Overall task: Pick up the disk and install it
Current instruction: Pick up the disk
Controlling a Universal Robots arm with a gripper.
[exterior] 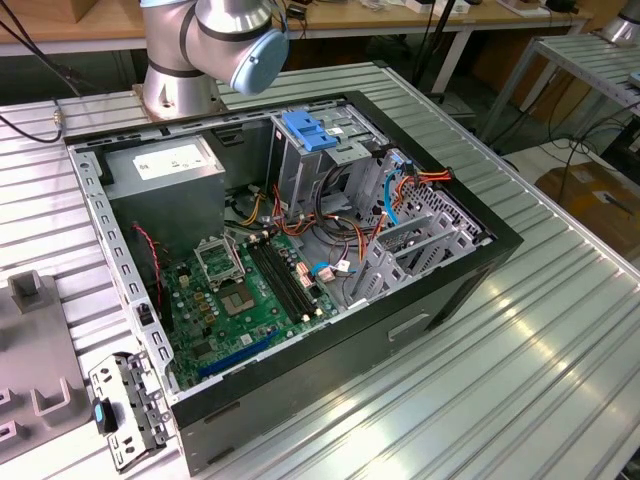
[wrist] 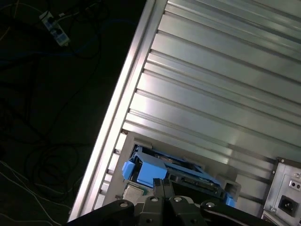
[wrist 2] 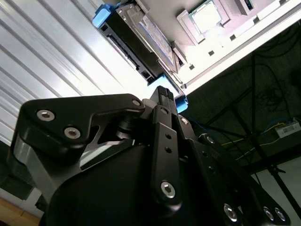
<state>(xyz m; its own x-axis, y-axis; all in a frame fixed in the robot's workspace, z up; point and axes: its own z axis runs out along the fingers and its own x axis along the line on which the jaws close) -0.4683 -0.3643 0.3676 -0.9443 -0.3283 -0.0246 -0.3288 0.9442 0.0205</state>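
Where the ribbed aluminium bench (wrist: 225, 70) meets its edge above a dark floor (wrist: 42, 117) strewn with cables (wrist: 51, 155), the disk (wrist: 146, 172) lies flat. Just near it the claw (wrist: 160, 184) hangs narrow, gripping nothing.

Blue-railed grey disk (wrist: 148, 169), ribbed silver table (wrist: 211, 70), green motherboard (exterior: 225, 300), black computer case (exterior: 300, 385), blue cage latch (exterior: 308, 130)

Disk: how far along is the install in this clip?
Nothing looks done yet: the disk sits in a grey holder on the ribbed table, outside the computer case. In hand: the claw sits close over it, holding nothing. Left: lifting and fitting it in.
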